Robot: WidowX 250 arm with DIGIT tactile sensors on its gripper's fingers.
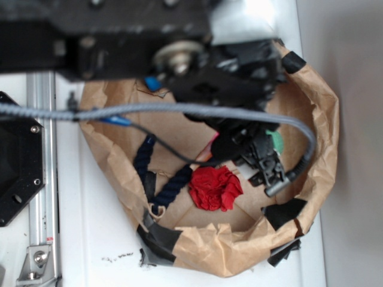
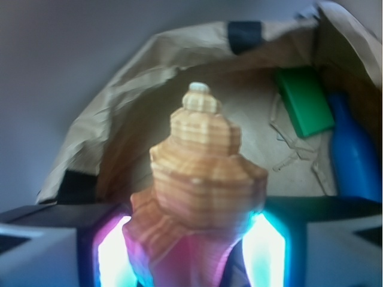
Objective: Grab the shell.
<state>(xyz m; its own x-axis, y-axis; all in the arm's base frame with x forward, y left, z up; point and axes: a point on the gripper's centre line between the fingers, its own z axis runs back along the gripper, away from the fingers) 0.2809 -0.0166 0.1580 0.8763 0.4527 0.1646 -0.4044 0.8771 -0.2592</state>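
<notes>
Ext view: shell hidden behind arm (image 1: 179,60). Wrist view: shell (image 2: 200,179) blurred, lower end cut off by frame; blue bottle (image 2: 356,155) cut at right edge.

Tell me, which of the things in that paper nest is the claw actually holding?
The shell, ridged and orange-tan, sits clamped in the gripper. The red cloth ball, dark blue rope, green block and blue bottle lie loose.
</notes>
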